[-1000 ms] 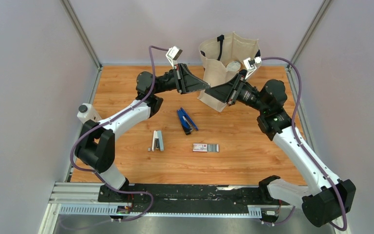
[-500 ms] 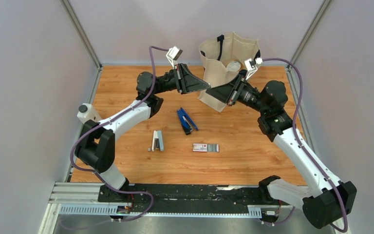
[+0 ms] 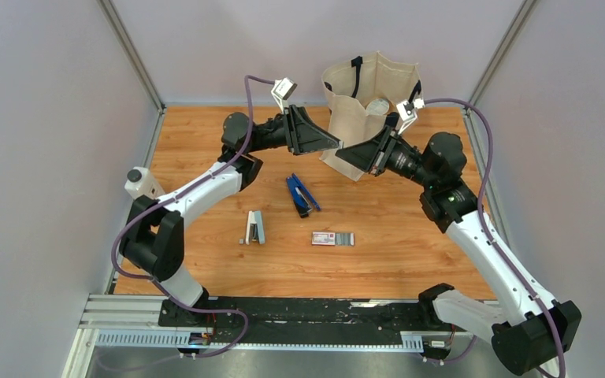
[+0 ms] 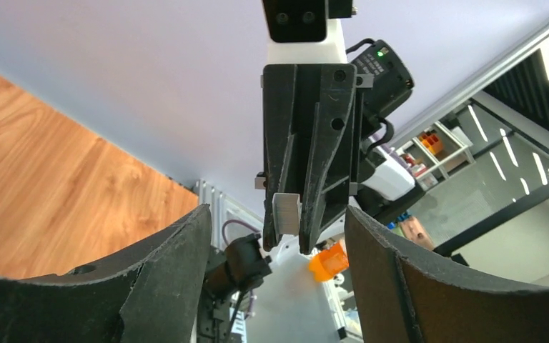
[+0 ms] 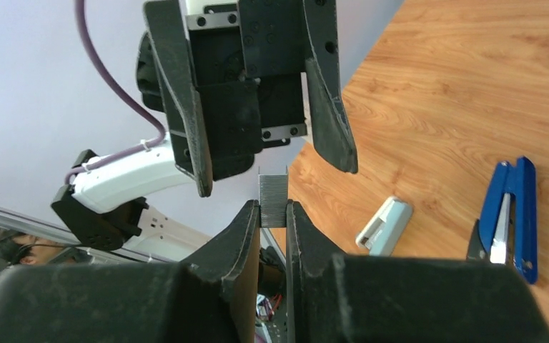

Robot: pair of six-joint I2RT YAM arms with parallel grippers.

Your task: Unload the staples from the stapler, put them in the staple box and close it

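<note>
Right tool (image 5: 273, 209): jaws pressed together on a short strip of staples (image 5: 272, 193). The strip lies level between the pads, well above the worktop (image 5: 429, 86).

Left tool (image 3: 335, 144): directly opposite, almost tip to tip with the right. Its fingers (image 5: 184, 107) are spread wide to either side of the strip, touch nothing and carry nothing.

Stapler (image 3: 302, 194): lies hinged open on the worktop, below both tools and on their near side, between the two arms. Its long axis runs near to far on a slight slant, with the far end toward the left arm. The left tool is judged marginally nearer to it.

Other items: a grey stapler (image 3: 254, 227) and a box (image 3: 332, 239) lie nearer the bases, apart from the blue one. A bag (image 3: 370, 90) stands behind the tools.

Assessment: the strip is out of the stapler. Whether the channel holds more cannot be told. Only the right tool has the load, so any put-down falls to it. That means moving down and toward the near side while keeping clear of the open stapler.
</note>
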